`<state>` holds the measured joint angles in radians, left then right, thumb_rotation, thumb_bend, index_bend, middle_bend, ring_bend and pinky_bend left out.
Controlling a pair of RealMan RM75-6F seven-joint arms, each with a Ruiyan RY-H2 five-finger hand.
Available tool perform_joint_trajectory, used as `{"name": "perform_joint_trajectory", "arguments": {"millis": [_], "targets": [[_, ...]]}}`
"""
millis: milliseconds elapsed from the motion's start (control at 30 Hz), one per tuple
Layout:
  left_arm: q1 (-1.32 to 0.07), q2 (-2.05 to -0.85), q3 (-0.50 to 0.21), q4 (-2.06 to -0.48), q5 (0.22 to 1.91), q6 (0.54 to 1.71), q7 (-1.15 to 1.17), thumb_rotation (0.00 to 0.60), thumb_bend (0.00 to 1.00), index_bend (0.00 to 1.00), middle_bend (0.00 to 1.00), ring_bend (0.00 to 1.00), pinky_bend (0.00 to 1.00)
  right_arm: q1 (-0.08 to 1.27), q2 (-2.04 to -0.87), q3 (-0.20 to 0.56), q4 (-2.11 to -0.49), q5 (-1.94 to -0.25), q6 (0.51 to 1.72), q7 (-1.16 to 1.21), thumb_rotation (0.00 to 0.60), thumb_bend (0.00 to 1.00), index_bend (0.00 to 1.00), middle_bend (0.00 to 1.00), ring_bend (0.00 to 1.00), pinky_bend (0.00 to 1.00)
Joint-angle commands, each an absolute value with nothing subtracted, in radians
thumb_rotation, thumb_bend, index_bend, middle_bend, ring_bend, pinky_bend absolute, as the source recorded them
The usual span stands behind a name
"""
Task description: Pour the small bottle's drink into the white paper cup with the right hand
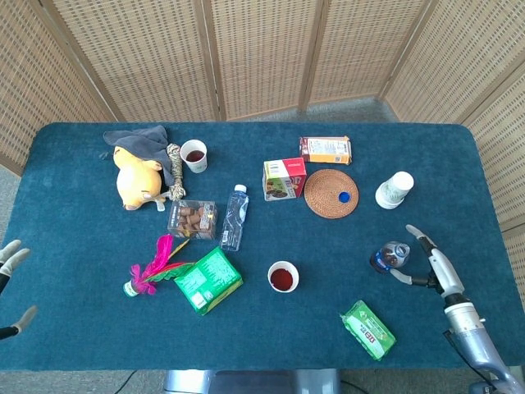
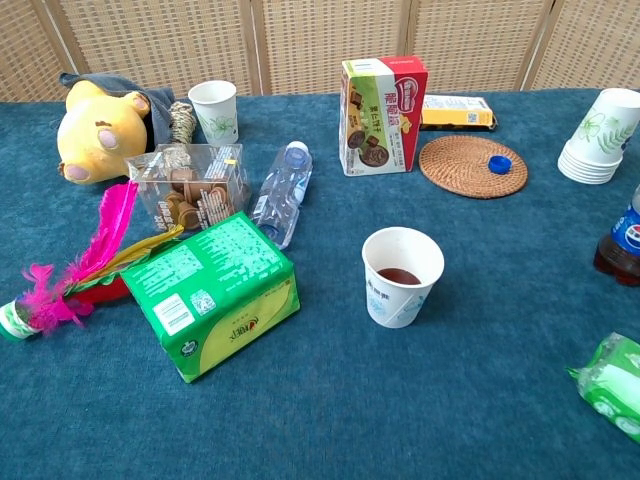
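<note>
The small cola bottle [image 1: 388, 257] stands uncapped on the blue table, right of centre; the chest view shows it cut off at the right edge [image 2: 621, 240]. Its blue cap [image 1: 345, 196] lies on the woven coaster [image 1: 330, 193]. A white paper cup [image 1: 282, 277] with dark drink in it stands mid-table, also seen in the chest view [image 2: 401, 276]. My right hand [image 1: 425, 258] is open just right of the bottle, fingers spread toward it, not touching. My left hand [image 1: 11, 283] is open at the table's left edge.
A green packet [image 1: 368, 329] lies near the front right. A stack of paper cups [image 1: 394, 190] stands behind the bottle. A green box [image 1: 208, 281], feather shuttlecock [image 1: 152, 267], lying water bottle [image 1: 235, 217], snack boxes, a plush toy [image 1: 136, 176] and another filled cup [image 1: 194, 155] fill the left and middle.
</note>
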<state>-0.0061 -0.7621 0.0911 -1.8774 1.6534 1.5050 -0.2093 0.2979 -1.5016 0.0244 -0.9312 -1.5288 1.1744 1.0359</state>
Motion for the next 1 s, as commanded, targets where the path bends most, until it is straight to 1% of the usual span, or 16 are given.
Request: {"name": "perform_joint_trajectory", "arguments": {"millis": [33,133,200,300,433,733,833,900,1000], "targets": [[-0.007,-0.762,0.091,-1.878,1.653,1.503,-0.209,0.600,0.37,0.00,0.00,0.00,0.00,0.299,-1.507,0.026,-0.930,-1.529,1.179,1.033,0.414,0.00,0.00,0.00,0.00,0.00],[-0.006,-0.761,0.092,-1.878,1.655,1.506,-0.214,0.600,0.37,0.00,0.00,0.00,0.00,0.301,-1.515,0.028,-0.931,-1.528,1.184,1.029,0.419,0.00,0.00,0.00,0.00,0.00],[-0.005,-0.760,0.092,-1.877,1.656,1.509,-0.219,0.600,0.37,0.00,0.00,0.00,0.00,0.302,-1.521,0.030,-0.931,-1.527,1.189,1.027,0.433,0.00,0.00,0.00,0.00,0.00],[-0.004,-0.759,0.092,-1.874,1.656,1.511,-0.224,0.600,0.37,0.00,0.00,0.00,0.00,0.304,-1.532,0.034,-0.934,-1.525,1.195,1.026,0.457,0.00,0.00,0.00,0.00,0.00],[-0.005,-0.758,0.092,-1.872,1.655,1.509,-0.227,0.600,0.37,0.00,0.00,0.00,0.00,0.309,-1.543,0.040,-0.942,-1.521,1.199,1.018,0.504,0.00,0.00,0.00,0.00,0.00],[-0.006,-0.757,0.091,-1.870,1.655,1.509,-0.235,0.600,0.37,0.00,0.00,0.00,0.00,0.320,-1.554,0.052,-0.967,-1.507,1.189,1.030,0.521,0.00,0.00,0.00,0.00,0.00],[-0.007,-0.756,0.092,-1.869,1.655,1.507,-0.237,0.600,0.37,0.00,0.00,0.00,0.00,0.322,-1.561,0.054,-0.971,-1.502,1.184,1.033,0.529,0.00,0.00,0.00,0.00,0.02],[-0.007,-0.755,0.091,-1.869,1.655,1.508,-0.238,0.600,0.37,0.00,0.00,0.00,0.00,0.323,-1.566,0.054,-0.971,-1.500,1.180,1.035,0.540,0.00,0.00,0.00,0.00,0.02],[-0.007,-0.755,0.091,-1.867,1.654,1.508,-0.242,0.600,0.37,0.00,0.00,0.00,0.00,0.324,-1.576,0.054,-0.965,-1.498,1.178,1.036,0.574,0.00,0.00,0.00,0.00,0.04]]}}
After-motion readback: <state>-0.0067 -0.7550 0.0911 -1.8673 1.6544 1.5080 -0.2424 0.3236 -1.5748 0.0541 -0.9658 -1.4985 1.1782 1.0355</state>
